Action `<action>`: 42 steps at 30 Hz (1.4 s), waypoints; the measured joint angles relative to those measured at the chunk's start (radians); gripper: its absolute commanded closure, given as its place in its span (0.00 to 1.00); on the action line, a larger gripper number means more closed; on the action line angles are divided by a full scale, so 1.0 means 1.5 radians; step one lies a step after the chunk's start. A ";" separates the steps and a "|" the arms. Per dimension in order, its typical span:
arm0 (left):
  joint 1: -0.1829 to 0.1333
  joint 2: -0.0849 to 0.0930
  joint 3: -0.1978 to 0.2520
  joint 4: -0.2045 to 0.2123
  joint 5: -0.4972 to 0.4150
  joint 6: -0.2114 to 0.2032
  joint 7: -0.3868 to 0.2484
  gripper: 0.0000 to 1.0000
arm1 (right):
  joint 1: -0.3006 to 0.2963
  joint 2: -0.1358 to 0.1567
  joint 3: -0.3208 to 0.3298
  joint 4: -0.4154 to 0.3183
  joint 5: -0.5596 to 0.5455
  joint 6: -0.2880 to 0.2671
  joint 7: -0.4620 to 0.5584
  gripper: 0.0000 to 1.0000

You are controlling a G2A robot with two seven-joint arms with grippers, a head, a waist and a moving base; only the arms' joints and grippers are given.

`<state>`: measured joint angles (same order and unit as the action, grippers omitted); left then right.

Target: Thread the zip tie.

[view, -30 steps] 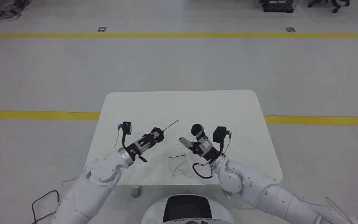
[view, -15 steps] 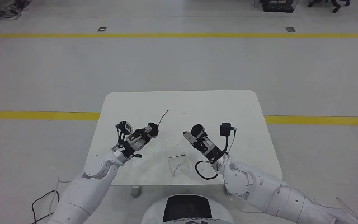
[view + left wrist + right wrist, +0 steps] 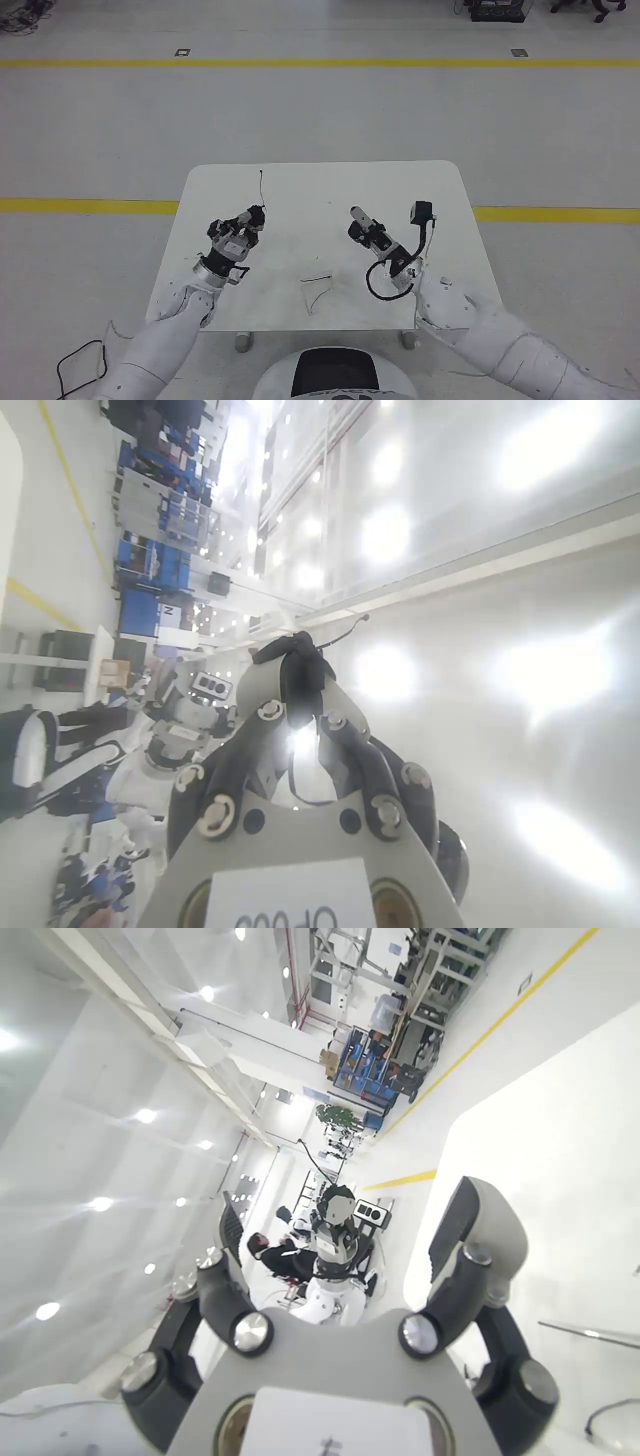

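My left gripper (image 3: 252,217) hangs over the left half of the white table (image 3: 400,185), shut on a thin black zip tie (image 3: 261,185) whose free end points away from me. In the left wrist view the fingertips (image 3: 305,660) pinch the black zip tie (image 3: 345,634), and its tail curls back between the fingers. My right gripper (image 3: 357,217) is held over the table's right half, level with the left one and well apart from it, open and holding nothing. The right wrist view has its pads (image 3: 450,1223) spread wide, with the left gripper (image 3: 337,1208) and black zip tie (image 3: 309,1154) farther off.
A couple of black zip ties (image 3: 317,288) lie loose on the table near its front edge, between the two arms. One of these black ties (image 3: 590,1331) shows on the tabletop beside my right gripper. Bare floor with yellow lines (image 3: 320,63) surrounds the table.
The two grippers have drawn apart. The left one has moved left and turned the black zip tie from pointing right to pointing away. The right one has moved right and farther out.
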<state>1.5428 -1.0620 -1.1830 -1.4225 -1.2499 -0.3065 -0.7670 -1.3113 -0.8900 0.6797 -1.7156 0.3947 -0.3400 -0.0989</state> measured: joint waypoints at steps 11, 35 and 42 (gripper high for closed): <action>0.008 -0.013 0.009 0.014 -0.049 0.001 -0.040 1.00 | -0.123 -0.086 0.270 0.098 0.245 0.000 0.518 0.00; 0.028 -0.058 0.079 0.005 -0.150 -0.022 -0.093 1.00 | -0.113 -0.160 0.242 0.239 0.406 0.001 0.716 0.00; -0.001 -0.089 0.127 0.057 -0.165 -0.022 -0.161 1.00 | -0.082 -0.179 0.199 0.299 0.455 0.015 0.767 0.00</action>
<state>1.5416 -1.1948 -0.9931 -1.3367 -1.4975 -0.3400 -1.0084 -1.4341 -1.1591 0.9777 -1.2664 1.0769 -0.3170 1.0521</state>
